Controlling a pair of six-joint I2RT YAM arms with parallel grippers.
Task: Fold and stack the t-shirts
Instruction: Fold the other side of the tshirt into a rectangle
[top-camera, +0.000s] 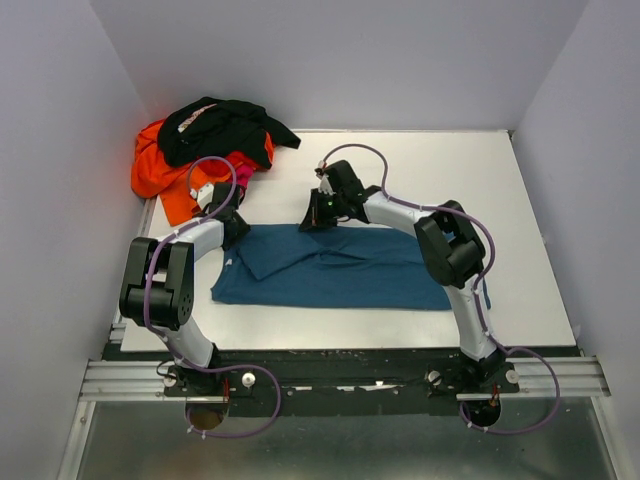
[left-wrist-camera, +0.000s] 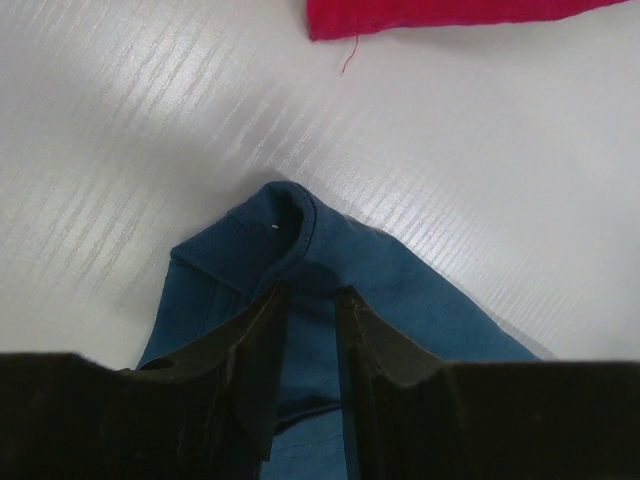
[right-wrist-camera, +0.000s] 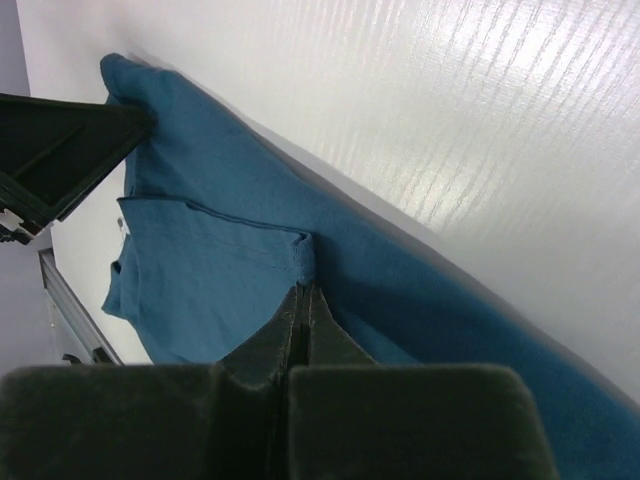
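Teal-blue t-shirt (top-camera: 340, 272) is clamped at far edge by right gripper (right-wrist-camera: 303, 296).

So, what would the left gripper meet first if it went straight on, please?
Beyond the teal-blue cloth t-shirt under the left gripper comes white table, then probably the edge of the magenta-pink shirt; depth unclear.

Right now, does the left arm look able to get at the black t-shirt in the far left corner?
Probably yes. The black t-shirt lies uncovered just beyond the left gripper; that gripper is part open over the teal t-shirt and has nothing to let go.
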